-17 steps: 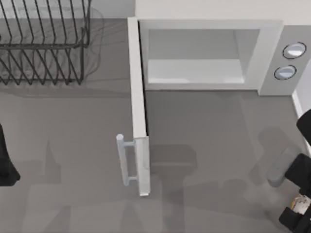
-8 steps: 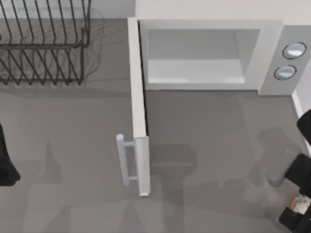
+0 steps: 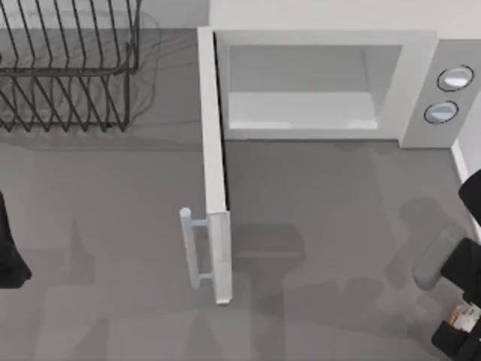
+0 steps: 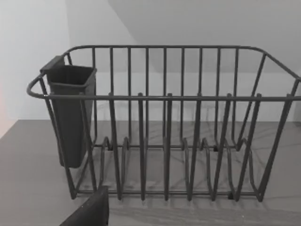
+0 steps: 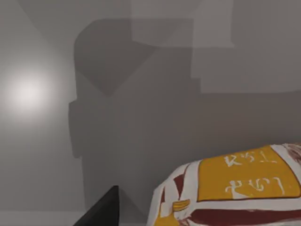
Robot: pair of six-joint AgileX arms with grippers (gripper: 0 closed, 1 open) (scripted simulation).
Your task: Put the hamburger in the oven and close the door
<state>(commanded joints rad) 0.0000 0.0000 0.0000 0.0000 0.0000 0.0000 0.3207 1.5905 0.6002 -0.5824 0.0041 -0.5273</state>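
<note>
The hamburger sits at the near right corner of the table, a small white, orange and yellow lump pressed in among the black parts of the right gripper. In the right wrist view the hamburger lies close beneath the camera, its wrapper white with a yellow panel and dark red bands, and one dark fingertip pokes in beside it. Whether the right gripper's fingers are clamped on it or merely around it cannot be told.

The oven stands at the far side, right of centre, its cavity bare and its two round knobs on the grey panel at its right. The door is swung fully open, jutting toward the near side, its bar handle on the left face.

The left arm rests at the left edge, facing the black wire dish rack at the far left; whether its fingers are apart cannot be told.
</note>
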